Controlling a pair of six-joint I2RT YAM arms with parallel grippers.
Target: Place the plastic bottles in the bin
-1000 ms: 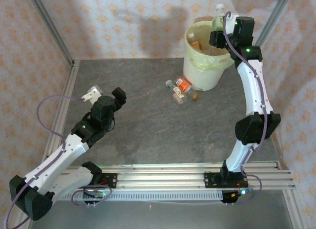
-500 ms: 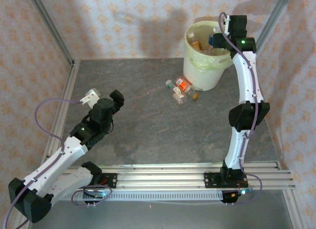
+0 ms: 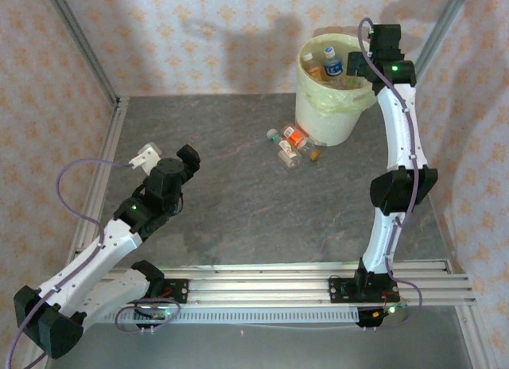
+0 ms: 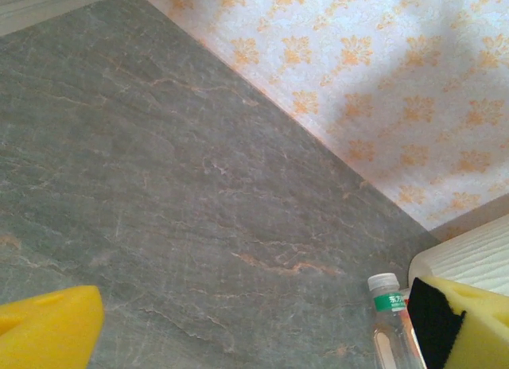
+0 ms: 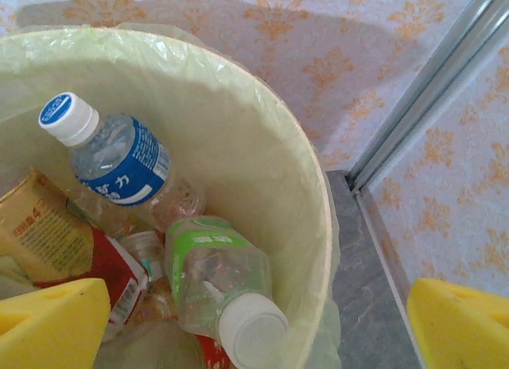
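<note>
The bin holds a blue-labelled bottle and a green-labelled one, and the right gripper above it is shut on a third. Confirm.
Wrong on the grip: the right wrist view shows the right gripper above the bin open and empty. The blue-labelled bottle and the green-labelled bottle are inside.

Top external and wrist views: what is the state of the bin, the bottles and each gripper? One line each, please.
bin, upright, lined with a bag, holding bottles.
blue-label bottle, inside the bin, capped.
green-label bottle, inside the bin, capped.
bottles on the table, lying beside the bin, not yet binned.
left gripper, open, empty.
right gripper, open, empty, above the bin.
</note>
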